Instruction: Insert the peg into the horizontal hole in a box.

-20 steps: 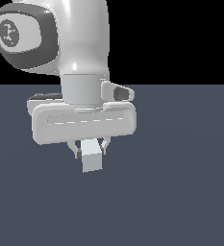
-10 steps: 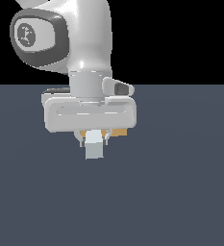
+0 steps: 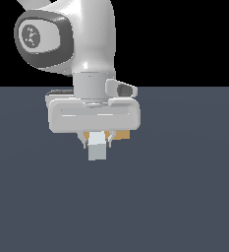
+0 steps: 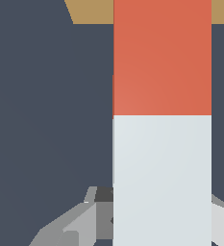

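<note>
My gripper [image 3: 97, 140] is shut on the peg [image 3: 97, 145], whose pale grey-white end faces the exterior camera below the hand. In the wrist view the peg [image 4: 161, 125] fills the middle, pale grey-white near the fingers [image 4: 65, 226] and orange-red at the far end. That orange-red end reaches the tan box [image 4: 89, 10], of which only a strip shows. In the exterior view the box [image 3: 122, 134] peeks out as small tan patches behind the fingers, mostly covered by the hand. The hole is hidden.
A flat dark blue-grey floor [image 3: 185, 187] spreads around the hand. The white arm [image 3: 86, 44] rises above the gripper and blocks most of what lies behind it.
The arm has lifted and moved away from the exterior camera with the peg held. Tan box patches now show behind the fingers.
</note>
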`<state>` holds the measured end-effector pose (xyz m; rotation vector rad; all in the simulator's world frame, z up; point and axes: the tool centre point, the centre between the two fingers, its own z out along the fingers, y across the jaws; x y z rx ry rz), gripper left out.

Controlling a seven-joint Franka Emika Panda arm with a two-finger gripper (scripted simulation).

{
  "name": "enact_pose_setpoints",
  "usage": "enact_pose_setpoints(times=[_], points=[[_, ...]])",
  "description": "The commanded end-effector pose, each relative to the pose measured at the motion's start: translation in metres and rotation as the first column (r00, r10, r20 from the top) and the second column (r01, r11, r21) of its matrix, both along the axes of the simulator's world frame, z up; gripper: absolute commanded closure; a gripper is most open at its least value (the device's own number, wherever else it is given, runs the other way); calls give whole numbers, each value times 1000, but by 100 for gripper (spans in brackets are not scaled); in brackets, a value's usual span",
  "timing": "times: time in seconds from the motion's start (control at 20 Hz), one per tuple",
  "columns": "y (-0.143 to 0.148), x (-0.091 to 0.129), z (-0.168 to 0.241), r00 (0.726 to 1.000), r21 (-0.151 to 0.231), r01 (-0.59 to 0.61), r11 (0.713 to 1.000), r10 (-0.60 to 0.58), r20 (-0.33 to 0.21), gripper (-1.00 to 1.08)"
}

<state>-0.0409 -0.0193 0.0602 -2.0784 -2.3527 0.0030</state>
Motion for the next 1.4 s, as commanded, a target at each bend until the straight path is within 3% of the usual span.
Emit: enact_pose_setpoints(times=[0.0,0.55,1.05,1.35], points=[[0,1,1,1000,0,1,1000,-1,2,108],[10,0,1,1000,1,2,1000,-2,2,108],[77,-9,2,1000,1,2,1000,-2,4,108],[98,-10,3,1000,1,2,1000,-2,5,108]])
